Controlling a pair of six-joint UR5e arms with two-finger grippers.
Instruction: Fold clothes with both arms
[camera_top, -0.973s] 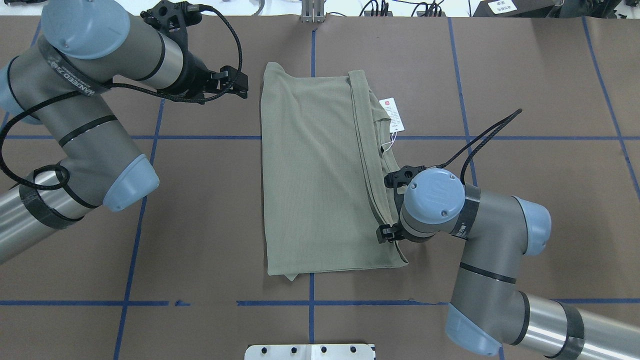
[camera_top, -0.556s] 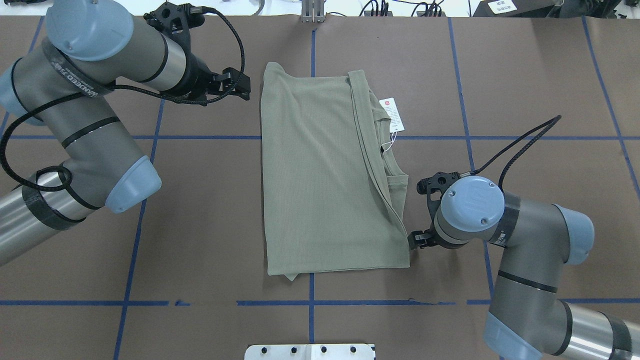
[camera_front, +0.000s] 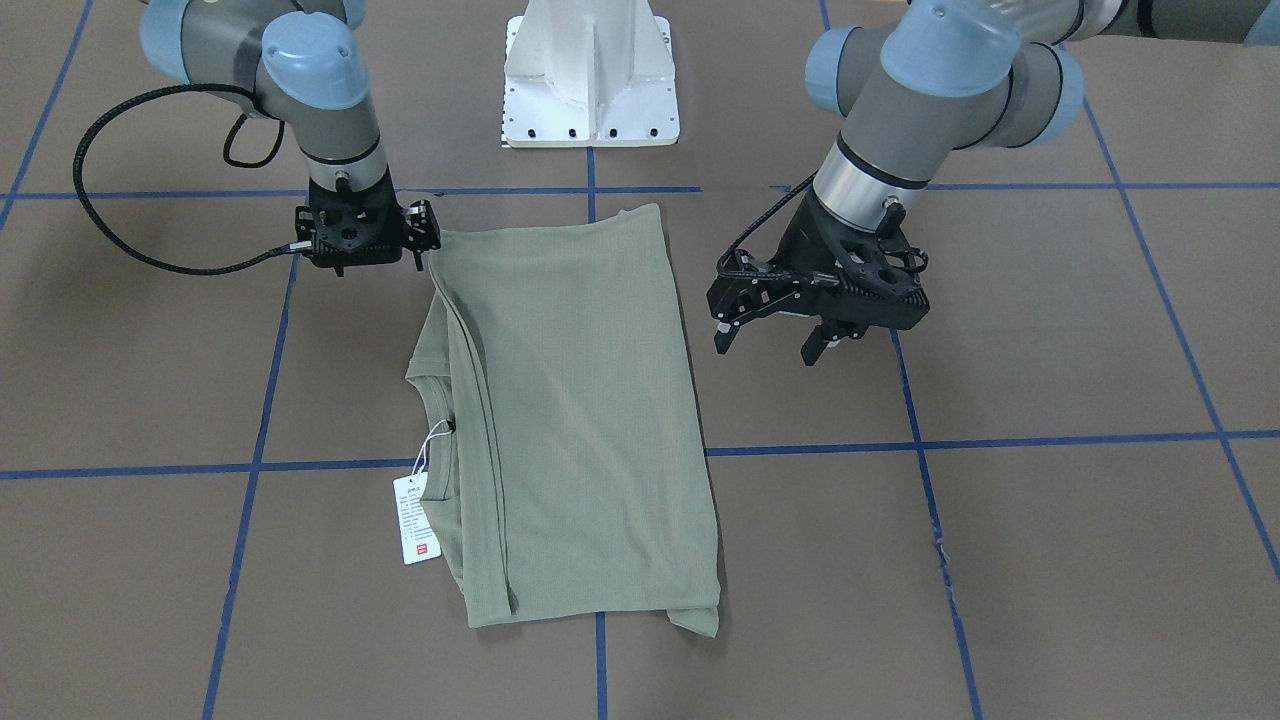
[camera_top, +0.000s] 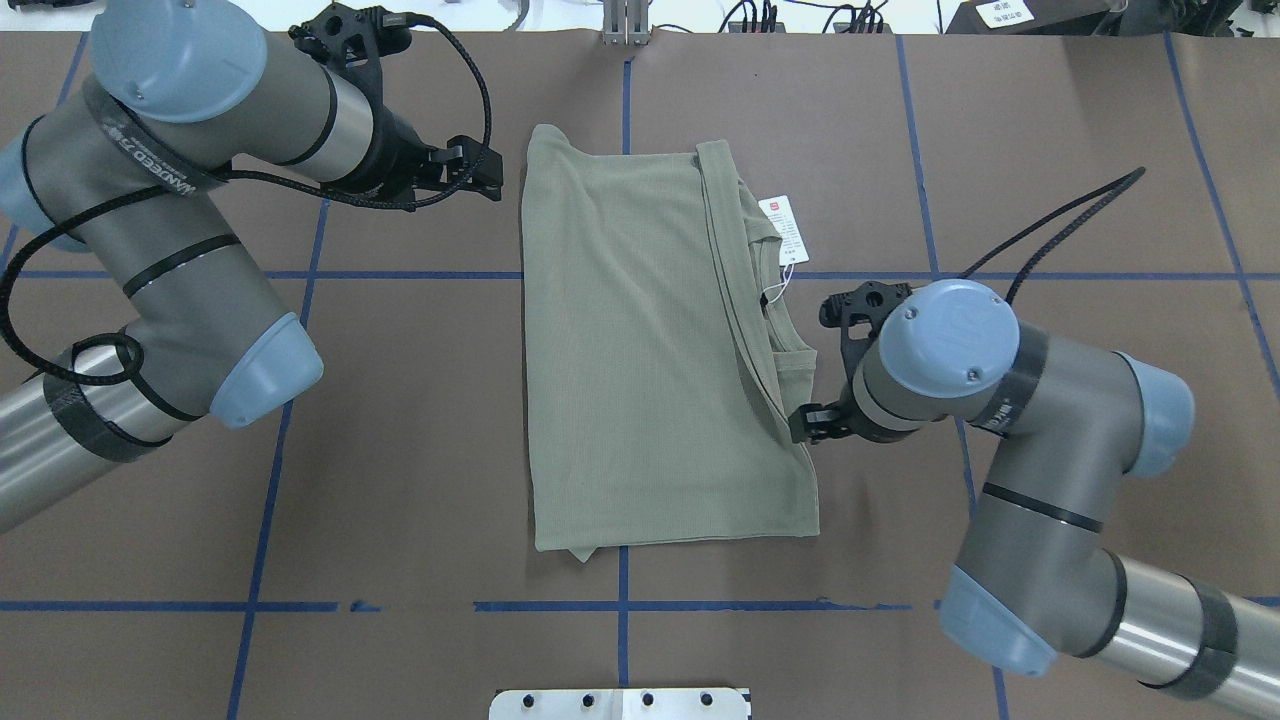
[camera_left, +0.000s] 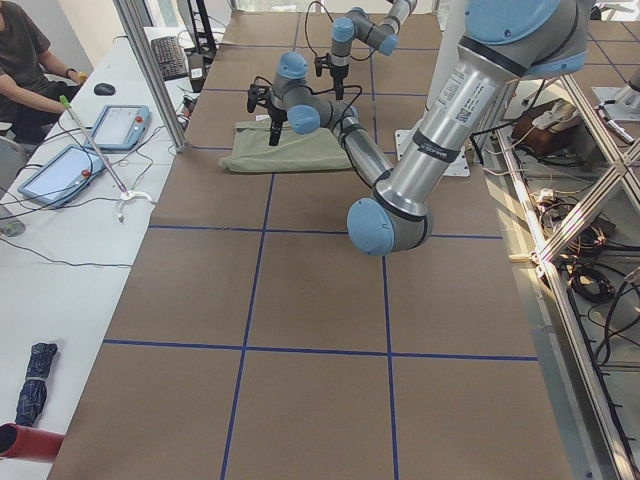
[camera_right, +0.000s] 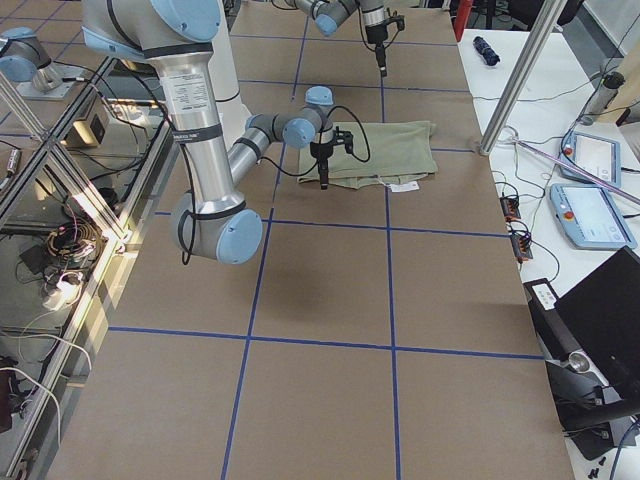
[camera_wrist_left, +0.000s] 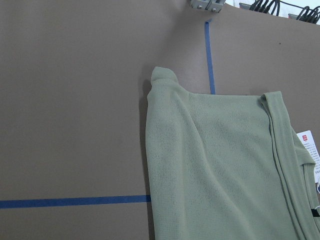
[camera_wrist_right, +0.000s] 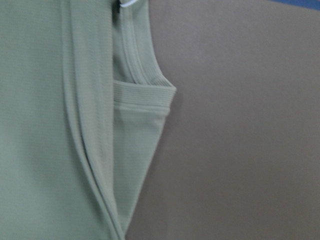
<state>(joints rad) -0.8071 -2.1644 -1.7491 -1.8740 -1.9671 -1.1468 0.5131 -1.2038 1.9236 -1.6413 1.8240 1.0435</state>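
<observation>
**Shirt down to a long panel, neither of my end effectors on it**

At the upper left of the overhead frame, my left end effector (camera_top: 487, 172) hovers just beside the shirt's top left corner, fingers spread and empty. In the middle, the sage-green shirt (camera_top: 630, 350) lies flat on the brown surface (camera_top: 400, 450) as a tall rectangle with no sleeve sticking out. Its ribbed collar (camera_top: 790, 355) and white hang tag (camera_top: 785, 228) peek from under the right edge. Right of centre, my right end effector (camera_top: 808, 422) hangs over that edge, below the collar. Its wrist view shows the cloth lying undisturbed, so I judge it carries nothing, and its fingers are apart. The lengthwise folds look done. What seems left is the crosswise fold, and a small flap (camera_top: 580, 552) poking out at the bottom left.
</observation>
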